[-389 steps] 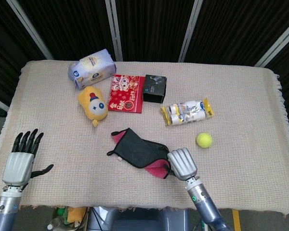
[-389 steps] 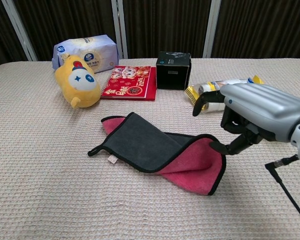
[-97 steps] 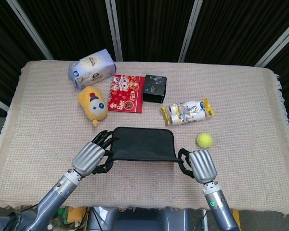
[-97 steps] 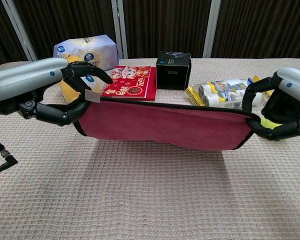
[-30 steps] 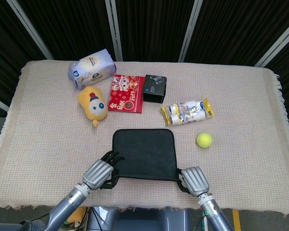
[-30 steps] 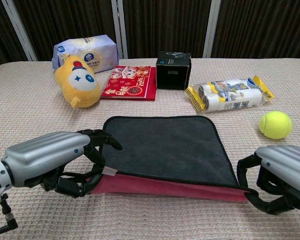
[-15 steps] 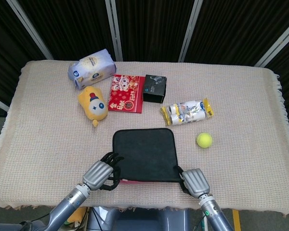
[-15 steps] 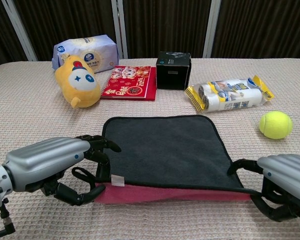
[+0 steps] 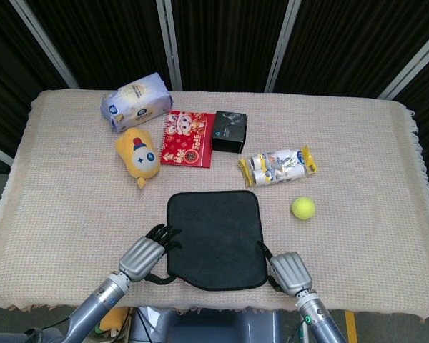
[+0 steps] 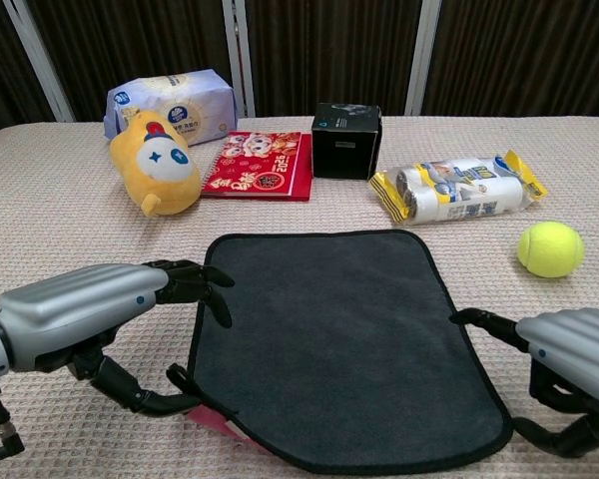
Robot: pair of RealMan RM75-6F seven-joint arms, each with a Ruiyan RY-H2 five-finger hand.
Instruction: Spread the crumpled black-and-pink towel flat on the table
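Observation:
The towel (image 9: pixel 214 239) lies spread almost flat near the table's front edge, black side up. In the chest view the towel (image 10: pixel 334 344) shows a sliver of pink under its near left corner. My left hand (image 9: pixel 144 256) sits at the towel's left edge; its fingers (image 10: pixel 195 284) are spread over the edge and its thumb reaches toward the near corner. My right hand (image 9: pixel 289 271) is beside the right edge. In the chest view the right hand (image 10: pixel 574 364) has its fingers apart, with nothing between them.
Behind the towel stand a yellow plush toy (image 9: pixel 137 157), a tissue pack (image 9: pixel 136 100), a red booklet (image 9: pixel 187 138), a black box (image 9: pixel 229 131) and a pack of white rolls. A tennis ball (image 9: pixel 303 208) lies right of the towel. A woven beige cloth (image 9: pixel 71 207) covers the table.
The towel's near edge, held up by both hands with pink showing, has dropped at the right, but its left corner is still raised on the left thumb. Both hands have let go and their fingers have spread.

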